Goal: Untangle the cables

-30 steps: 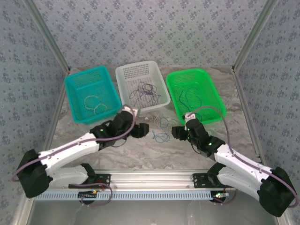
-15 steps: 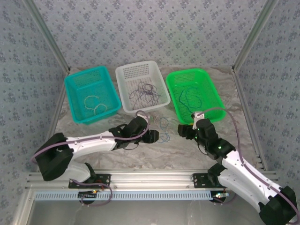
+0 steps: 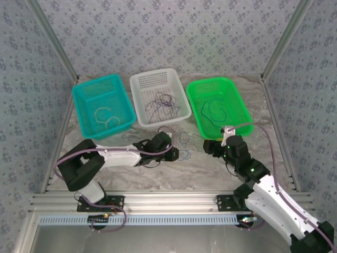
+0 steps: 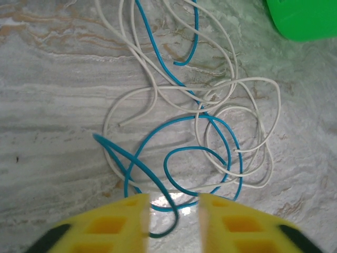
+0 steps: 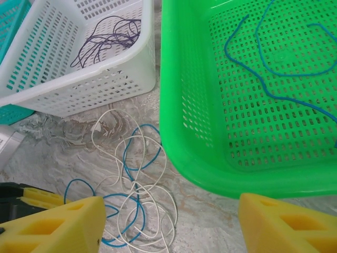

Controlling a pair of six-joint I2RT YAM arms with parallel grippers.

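1. Since a second ago, my left gripper (image 3: 175, 152) has slid from the near left corner of the white basket (image 3: 152, 81) to the tangle (image 3: 184, 146), and its jaws have drawn in. My right gripper (image 3: 210, 148) has backed off a little, farther right of that basket.
2. Pictured now: the tangle lies on the table (image 3: 158, 174) just in front of the white basket's near right corner, with blue and cream wires looped through one another.
3. On my left gripper, the yellow fingers (image 4: 118, 221) stand a narrow gap apart, low over the table. A loop of the blue cable (image 4: 181, 119) runs between them. The gap is wider than the wire, so nothing is clamped.
4. Coils of the cream cable (image 4: 247, 80) cross the blue one several times, just beyond my left fingertips on the white basket's side.
5. My right gripper hangs with its jaws wide and nothing between them, off the white basket's near right corner and apart from the tangle.
6. Purple cables (image 5: 108, 39) sit inside the white basket.
7. Just right of the white basket, the green basket (image 5: 174, 105) holds a second blue cable (image 5: 226, 46).
8. Left of the white basket, the teal basket (image 3: 97, 82) holds cream loops (image 3: 108, 120).
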